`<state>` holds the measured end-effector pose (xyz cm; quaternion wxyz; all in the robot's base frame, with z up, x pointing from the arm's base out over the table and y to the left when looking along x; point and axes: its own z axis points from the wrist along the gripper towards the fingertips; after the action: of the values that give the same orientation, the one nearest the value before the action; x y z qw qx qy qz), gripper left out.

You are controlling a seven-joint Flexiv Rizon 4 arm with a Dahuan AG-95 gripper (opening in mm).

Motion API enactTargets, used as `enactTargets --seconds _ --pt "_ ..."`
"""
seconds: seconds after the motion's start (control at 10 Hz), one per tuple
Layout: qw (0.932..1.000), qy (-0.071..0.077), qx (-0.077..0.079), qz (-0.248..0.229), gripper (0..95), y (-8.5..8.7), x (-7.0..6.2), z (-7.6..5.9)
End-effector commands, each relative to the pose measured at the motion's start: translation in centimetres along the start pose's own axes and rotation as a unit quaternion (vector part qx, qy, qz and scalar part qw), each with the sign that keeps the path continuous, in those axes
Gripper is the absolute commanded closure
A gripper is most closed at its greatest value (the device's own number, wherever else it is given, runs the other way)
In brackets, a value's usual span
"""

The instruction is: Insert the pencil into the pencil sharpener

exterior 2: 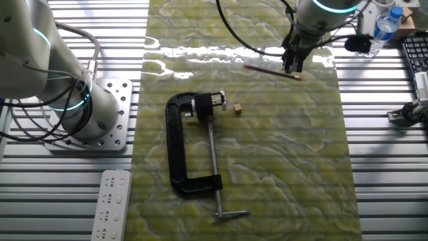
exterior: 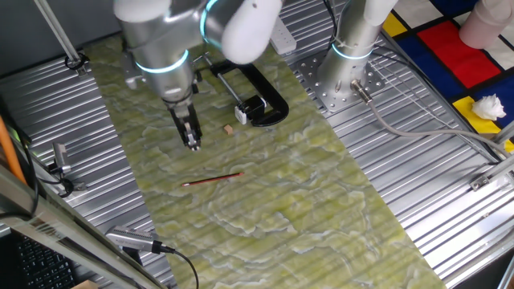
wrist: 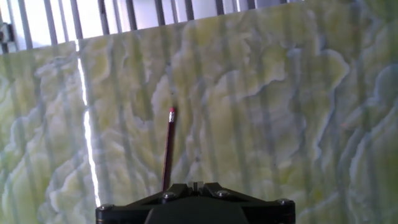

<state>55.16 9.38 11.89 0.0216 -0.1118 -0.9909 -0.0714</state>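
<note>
The reddish-brown pencil point(exterior: 213, 179) lies flat on the green marbled mat; it also shows in the other fixed view point(exterior 2: 271, 71) and in the hand view point(wrist: 168, 152), eraser end pointing away. My gripper point(exterior: 192, 142) hangs above the mat close to one end of the pencil, apart from it, fingers together and empty; it also shows in the other fixed view point(exterior 2: 291, 65) and the hand view point(wrist: 196, 185). A small black-and-white block, apparently the pencil sharpener point(exterior: 250, 108), sits in the jaws of the black clamp point(exterior 2: 176, 144).
A small tan cube point(exterior: 228, 128) lies on the mat beside the clamp's jaws. A second arm's base point(exterior: 349, 56) stands on ribbed metal beside the mat. A white power strip point(exterior 2: 110, 204) and a water bottle point(exterior 2: 388, 23) lie off the mat.
</note>
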Motion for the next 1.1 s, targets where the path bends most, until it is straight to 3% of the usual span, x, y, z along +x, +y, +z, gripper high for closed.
enactTargets --seconds 0.1,0.7,1.1 --pt "1.0000 0.001 0.006 -0.001 76.0 0.5 -0.2 1.6" --pt "0.9992 -0.004 0.039 0.000 76.0 1.7 0.2 5.6" --pt "0.9991 -0.004 0.041 0.011 76.0 2.0 0.5 7.2"
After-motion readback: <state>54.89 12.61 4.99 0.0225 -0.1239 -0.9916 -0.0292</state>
